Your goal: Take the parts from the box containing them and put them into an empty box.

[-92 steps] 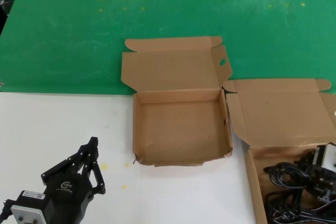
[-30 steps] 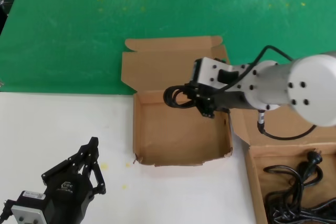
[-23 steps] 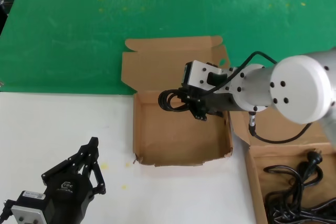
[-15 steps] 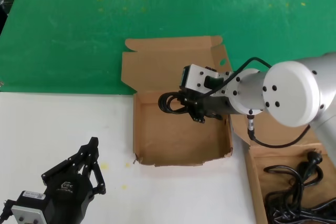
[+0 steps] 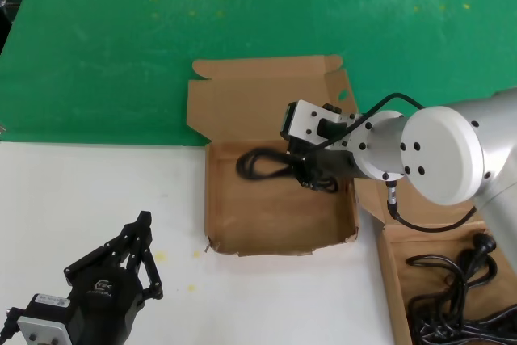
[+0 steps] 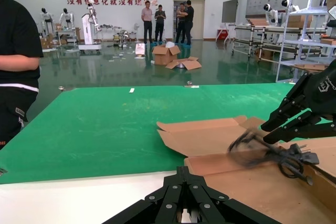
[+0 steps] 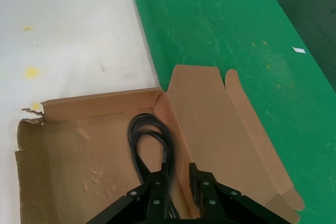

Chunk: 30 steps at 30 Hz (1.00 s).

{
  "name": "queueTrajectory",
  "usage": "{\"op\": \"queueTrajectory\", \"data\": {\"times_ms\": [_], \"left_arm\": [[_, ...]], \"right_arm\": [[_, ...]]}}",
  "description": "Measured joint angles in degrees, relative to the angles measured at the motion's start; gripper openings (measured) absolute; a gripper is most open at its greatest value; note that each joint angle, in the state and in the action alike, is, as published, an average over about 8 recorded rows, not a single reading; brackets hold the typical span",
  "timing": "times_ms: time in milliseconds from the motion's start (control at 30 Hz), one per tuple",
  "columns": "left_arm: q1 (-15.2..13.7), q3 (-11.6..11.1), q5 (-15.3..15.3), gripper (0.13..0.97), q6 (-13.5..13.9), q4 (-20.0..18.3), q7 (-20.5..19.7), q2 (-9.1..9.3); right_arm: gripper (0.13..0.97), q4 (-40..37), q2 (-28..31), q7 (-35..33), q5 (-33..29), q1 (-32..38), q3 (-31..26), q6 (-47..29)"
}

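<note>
Over the squarish cardboard box (image 5: 279, 199) near the middle of the tabletop, we see our right gripper (image 5: 311, 174) pinching a bundled black power cord (image 5: 260, 163). The cord's loop juts out past the fingertips toward the table's left edge and hangs just above the box floor, near the box's far wall. From the right wrist view the two fingers (image 7: 157, 184) sit close together around the cable (image 7: 149, 145), whose loop lies over the box's far corner (image 7: 160, 94). Whether the loop already touches the cardboard, we cannot tell.

At the table's near right corner stands the wider cardboard box (image 5: 388, 248), its plain lid folded back and more black cords (image 5: 452, 296) heaped inside. Its lid sits just beside the squarish box's right wall.

White tabletop (image 5: 81, 199) covers the near half, dotted with small yellow marks, while a green mat (image 5: 242, 14) covers the far half. The squarish box's open lid (image 5: 262, 103) lies on the green, with an oval hole in its side flap (image 5: 342, 94). Beyond the table, the left wrist view shows a wide hall with a glossy green floor, red lettering on the far wall, several people (image 6: 168, 20) standing, and a person in black (image 6: 16, 61) close by.

Our right arm (image 5: 436, 155) reaches from the right edge leftward across the wider box's lid. Our left gripper (image 5: 139, 241) rests over the near left corner, fingers closed and holding nothing.
</note>
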Motion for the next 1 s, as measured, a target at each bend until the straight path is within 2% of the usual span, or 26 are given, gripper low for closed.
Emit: {"op": "queueTrajectory", "data": {"times_ms": [200,467,600,767,1000], "left_arm": [[0.0,0.0,0.0,0.132,0.0,0.0,0.0,0.00],[0.0,0.0,0.0,0.132,0.0,0.0,0.0,0.00],[0.0,0.0,0.0,0.132,0.0,0.0,0.0,0.00],[0.0,0.0,0.0,0.132,0.0,0.0,0.0,0.00],[0.0,0.0,0.0,0.132,0.0,0.0,0.0,0.00]], "right_arm": [[0.253,0.4,-0.1,0.7,-0.4,-0.4,0.6,0.0],[0.383,1.6,-0.1,1.4,-0.8,-1.0,1.5,-0.2],[0.383,2.9,0.1,2.0,-1.0,-1.4,2.2,-0.4],[0.504,7.8,1.1,4.3,-1.9,-3.1,5.2,0.0],[0.650,18.6,1.9,7.9,-3.3,-8.6,11.8,2.5]]}}
